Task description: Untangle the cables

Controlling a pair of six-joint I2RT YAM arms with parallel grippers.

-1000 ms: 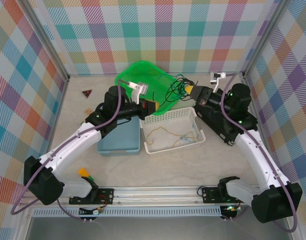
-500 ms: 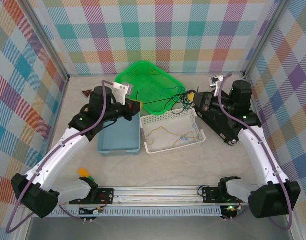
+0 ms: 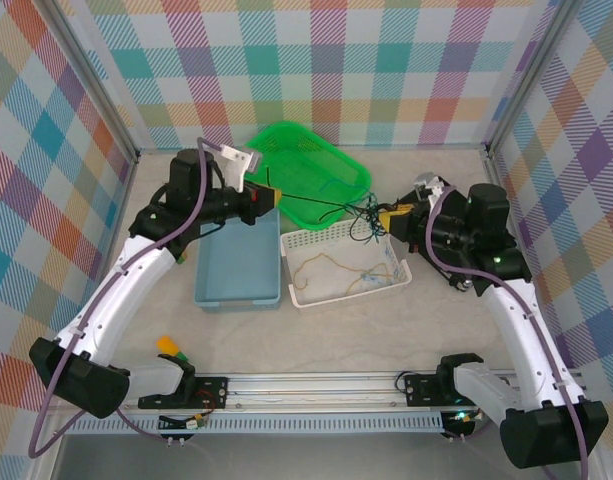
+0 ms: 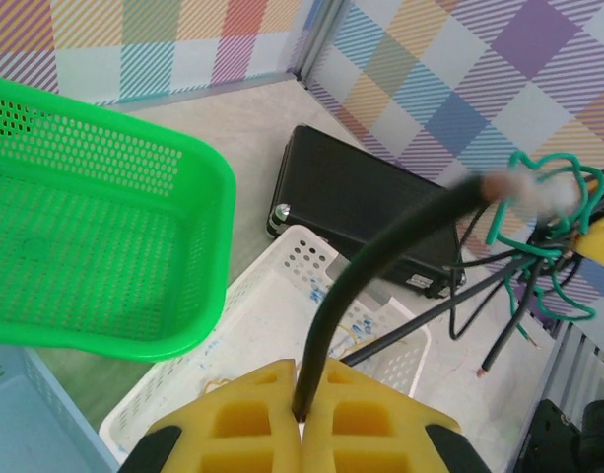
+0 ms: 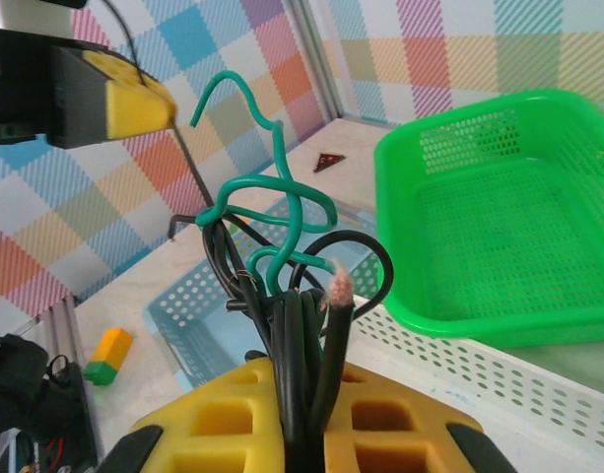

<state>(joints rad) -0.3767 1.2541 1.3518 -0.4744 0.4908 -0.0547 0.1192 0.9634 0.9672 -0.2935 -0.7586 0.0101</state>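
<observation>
The cables are a small knot of black and dark green wires (image 3: 367, 214) hanging over the back rim of the white basket (image 3: 331, 233). My right gripper (image 3: 391, 213) is shut on the knot; in the right wrist view the wires (image 5: 282, 246) fan up out of my right gripper (image 5: 302, 379). My left gripper (image 3: 271, 197) is shut on one black cable (image 3: 321, 206) stretched across to the knot. In the left wrist view that black cable (image 4: 380, 246) rises from my left gripper (image 4: 303, 379) towards the green and black tangle (image 4: 543, 232). A tan-yellow cable (image 3: 336, 262) lies loose in the white basket.
A green basket (image 3: 286, 135) stands at the back, just behind the stretched cable. A blue tray (image 3: 236, 270) lies left of the white basket. A black box (image 4: 370, 202) sits right of the white basket. A yellow-green block (image 3: 168, 347) lies near the front rail.
My left gripper has drawn back and to the left, pulling the black cable out taut. My right gripper has come forward with the knot, from over the green basket to the white basket's rim.
</observation>
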